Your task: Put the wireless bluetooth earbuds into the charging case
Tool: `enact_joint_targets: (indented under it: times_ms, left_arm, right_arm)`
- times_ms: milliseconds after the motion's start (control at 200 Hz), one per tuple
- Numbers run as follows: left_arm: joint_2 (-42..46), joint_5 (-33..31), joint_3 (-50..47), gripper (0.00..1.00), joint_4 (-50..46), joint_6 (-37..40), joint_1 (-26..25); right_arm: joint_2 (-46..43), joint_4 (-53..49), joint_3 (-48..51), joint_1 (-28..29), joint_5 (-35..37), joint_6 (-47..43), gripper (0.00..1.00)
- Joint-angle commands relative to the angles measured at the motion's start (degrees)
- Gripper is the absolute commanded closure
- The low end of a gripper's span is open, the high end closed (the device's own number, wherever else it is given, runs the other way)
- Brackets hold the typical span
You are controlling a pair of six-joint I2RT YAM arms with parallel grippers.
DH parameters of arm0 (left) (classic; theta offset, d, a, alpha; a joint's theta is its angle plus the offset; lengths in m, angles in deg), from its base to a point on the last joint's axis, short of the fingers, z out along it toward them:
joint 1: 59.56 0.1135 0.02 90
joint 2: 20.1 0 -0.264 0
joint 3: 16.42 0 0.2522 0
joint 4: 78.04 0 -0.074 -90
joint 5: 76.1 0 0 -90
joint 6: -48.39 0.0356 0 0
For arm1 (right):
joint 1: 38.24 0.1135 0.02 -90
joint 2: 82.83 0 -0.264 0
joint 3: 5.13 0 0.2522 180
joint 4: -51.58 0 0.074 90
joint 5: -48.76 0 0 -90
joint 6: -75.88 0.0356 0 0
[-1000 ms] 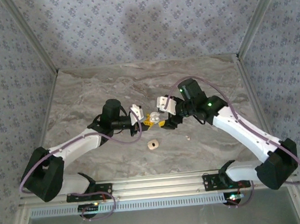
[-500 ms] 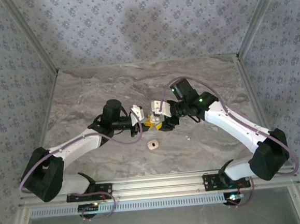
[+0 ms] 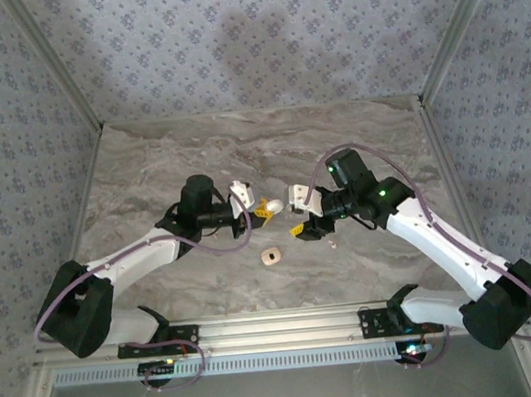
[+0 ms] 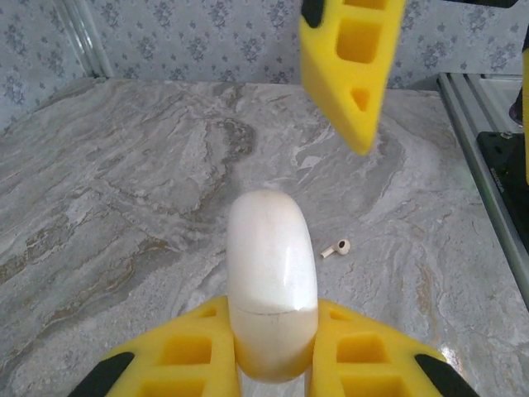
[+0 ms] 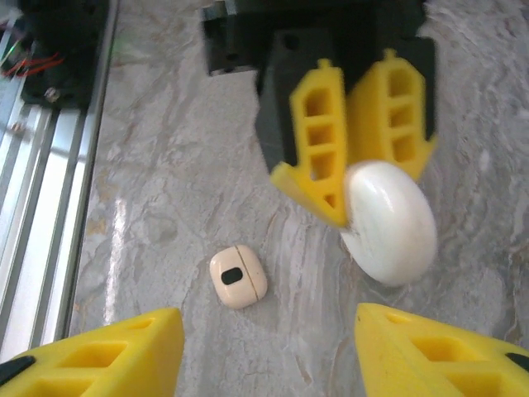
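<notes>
Cream-white charging case (image 4: 271, 265) is gripped by the left hand (image 4: 273, 318), seemingly presented for opening; the right hand (image 5: 264, 318) is held wide nearby.

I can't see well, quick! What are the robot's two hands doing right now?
Left hand: closed on the charging case.
Right hand: open, holding nothing.

You'll find the charging case (image 4: 271, 265), a smooth cream-white rounded puck with a thin seam across it, standing on edge, clamped between the fingers of the left pincer (image 4: 273, 318). One small white earbud (image 4: 335, 248) lies on the desk (image 4: 124, 182) just beyond, apart.
</notes>
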Motion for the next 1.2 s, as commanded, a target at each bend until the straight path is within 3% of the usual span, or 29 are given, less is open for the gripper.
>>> enact_joint_targets:
  times_ms: [0, 120, 270, 405, 530, 690, 974, 1194]
  left_arm:
    - [-1.82, -2.63, 4.02, 0.87, -0.82, -6.56, 0.50]
    - [-5.04, -4.61, 8.17, 0.86, -5.69, -17.81, 1.73]
    - [-9.59, -4.83, 13.72, 0.87, -12.68, -31.64, 2.70]
    - [-14.43, -5.66, 18.03, 0.87, -16.29, -44.16, 3.13]
    - [-19.89, -6.32, 23.67, 0.87, -21.42, -51.19, 3.14]
    - [-29.04, -6.14, 31.96, 0.87, -28.88, -58.57, 3.65]
    - [-39.05, -5.70, 36.44, 0.87, -25.87, -67.20, 3.28]
    - [-42.63, -5.97, 38.37, 0.86, -26.06, -69.04, 3.05]
  right_arm:
    - [-1.75, 8.31, 1.76, -2.14, 0.35, 11.40, 0.38]
    - [-3.25, 15.88, 5.28, -3.94, 6.91, 28.34, 0.34]
    - [-3.34, 14.88, 6.98, -4.98, 15.74, 47.00, 0.28]
    - [-3.40, 14.29, 9.37, -5.46, 19.56, 59.13, 0.28]
    - [-5.58, 18.70, 14.22, -5.63, 21.62, 67.74, 0.28]
    - [-8.71, 18.48, 16.69, -5.56, 25.00, 70.52, 0.29]
    - [-14.56, 16.91, 18.47, -4.98, 28.12, 71.46, 0.30]
    - [-15.45, 15.86, 18.56, -3.91, 28.95, 71.83, 0.31]
